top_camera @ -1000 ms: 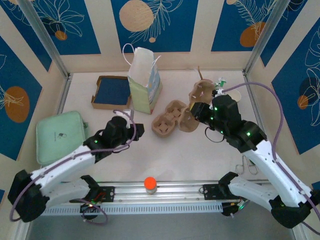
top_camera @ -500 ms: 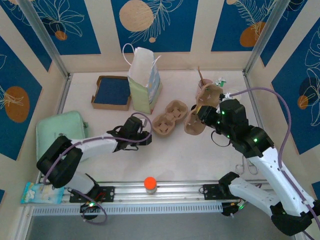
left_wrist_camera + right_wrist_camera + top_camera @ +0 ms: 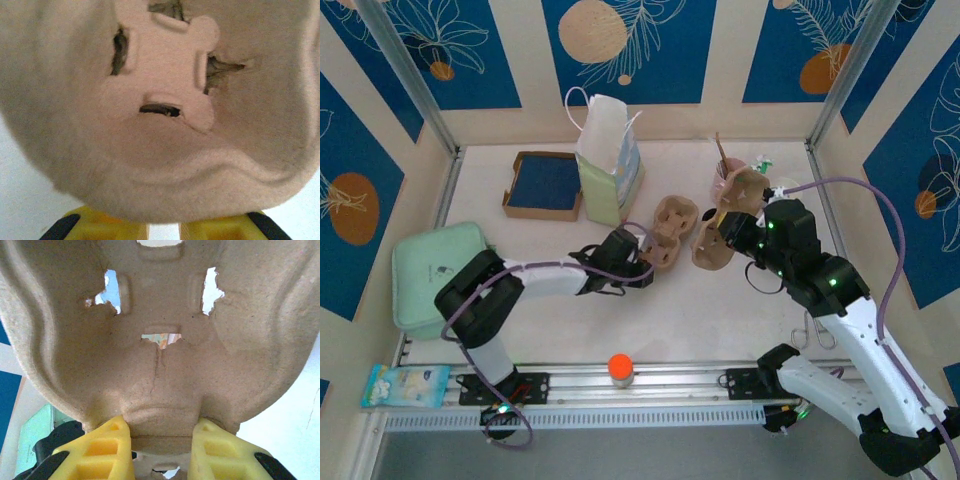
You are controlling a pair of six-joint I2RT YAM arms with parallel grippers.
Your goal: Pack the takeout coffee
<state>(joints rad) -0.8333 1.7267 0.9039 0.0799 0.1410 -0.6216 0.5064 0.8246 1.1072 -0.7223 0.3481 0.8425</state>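
Near the centre of the top view, the left gripper [image 3: 642,266] met the near edge of a brown moulded-pulp cup carrier [image 3: 668,222]. The carrier sat tilted on the white table [image 3: 720,320], just right of a white-and-green paper bag [image 3: 605,165]. In the left wrist view, the gripper's yellow fingers [image 3: 107,229] lay close together under that carrier's rim; whether they pinched it could not be told. Right of centre, the right gripper [image 3: 723,226] was clamped on a second brown pulp carrier [image 3: 712,252]. The right wrist view showed its narrow middle caught between the yellow fingers [image 3: 107,450].
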